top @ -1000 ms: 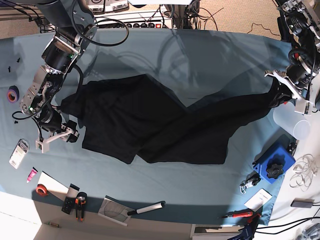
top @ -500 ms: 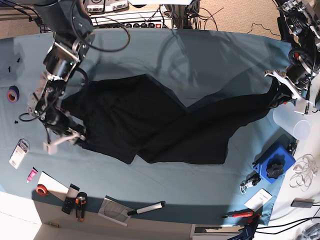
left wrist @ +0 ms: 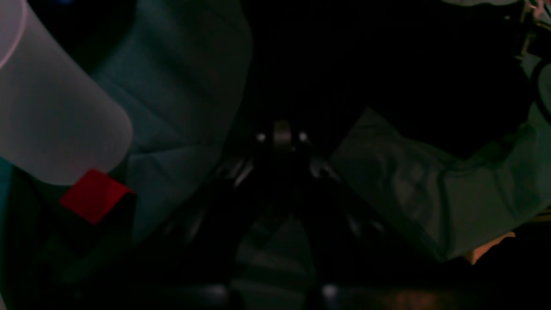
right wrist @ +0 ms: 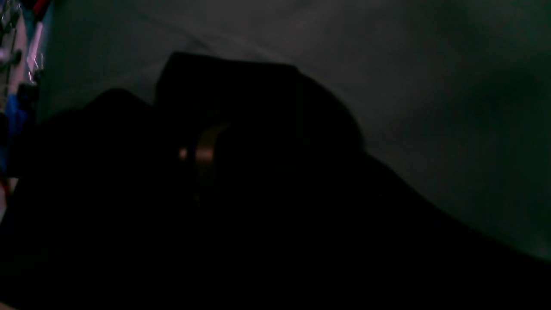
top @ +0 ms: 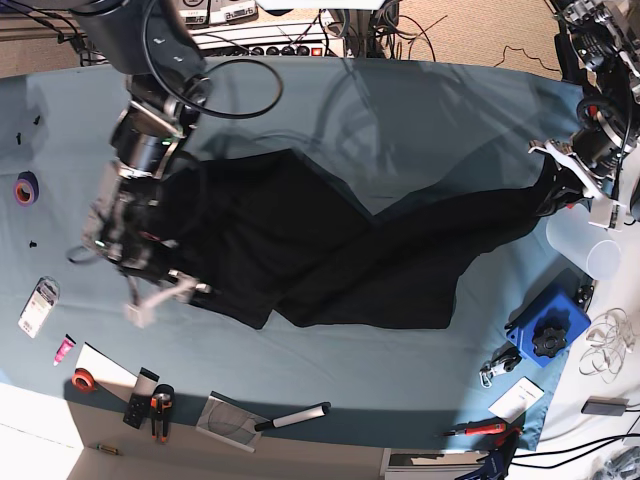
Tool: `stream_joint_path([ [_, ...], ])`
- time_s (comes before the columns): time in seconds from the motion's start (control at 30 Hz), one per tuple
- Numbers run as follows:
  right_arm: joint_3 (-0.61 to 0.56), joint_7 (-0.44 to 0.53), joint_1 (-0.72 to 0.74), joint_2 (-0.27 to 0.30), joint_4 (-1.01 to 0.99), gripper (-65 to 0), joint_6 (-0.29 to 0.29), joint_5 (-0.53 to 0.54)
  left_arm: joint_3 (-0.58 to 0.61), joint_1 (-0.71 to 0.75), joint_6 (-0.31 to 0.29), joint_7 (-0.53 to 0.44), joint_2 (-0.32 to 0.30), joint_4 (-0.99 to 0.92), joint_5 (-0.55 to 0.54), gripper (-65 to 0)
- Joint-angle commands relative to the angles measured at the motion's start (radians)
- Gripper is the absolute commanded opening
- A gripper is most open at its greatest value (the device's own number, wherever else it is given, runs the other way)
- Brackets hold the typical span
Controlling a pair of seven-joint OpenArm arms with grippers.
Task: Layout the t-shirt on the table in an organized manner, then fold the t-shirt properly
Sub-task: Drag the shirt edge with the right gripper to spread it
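The right end effector (top: 158, 298), jaws apart, has swung in over the t-shirt (top: 330, 250) crumpled on the desk (top: 420, 110) (spreading is unfinished), while the left end effector (top: 562, 188) stays clamped on its far corner.

The t-shirt (top: 330, 250) lies spread across the middle of the table (top: 400, 110), between the two sets of fingers. Its far end reaches the left fingers (top: 560, 195). Its near end lies under the right fingers (top: 160, 295).
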Motion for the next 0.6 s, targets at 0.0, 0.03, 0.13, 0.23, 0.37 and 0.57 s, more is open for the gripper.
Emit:
stream_joint_path([
  [0.0,-0.021,0.004,0.018,0.001,0.008,-33.9,-0.010,-0.022,-0.003,-0.005,-0.004,-0.025,-0.006,0.016,-0.026,-65.0],
  [0.03,-0.042,0.022,0.018,0.002,0.008,-33.9,-0.017,-0.027,-0.003,-0.005,-0.003,-0.024,-0.001,0.016,-0.026,-65.0],
  [0.13,-0.080,0.050,0.020,0.004,0.008,-34.8,-0.025,-0.040,-0.003,-0.005,-0.004,-0.024,0.012,0.016,-0.026,-65.0],
  [0.23,-0.082,0.033,0.023,0.004,0.011,-51.7,-0.025,-0.040,-0.003,-0.005,-0.004,-0.025,0.014,0.016,-0.026,-65.0],
  [0.37,-0.081,0.017,0.026,0.013,0.015,-65.0,-0.029,-0.100,-0.003,-0.005,-0.004,-0.025,0.014,0.016,-0.026,-65.0],
  [0.57,-0.081,0.012,0.025,0.037,0.203,-65.0,-0.027,-0.114,-0.003,-0.005,-0.016,-0.027,0.014,0.016,-0.026,-65.0],
])
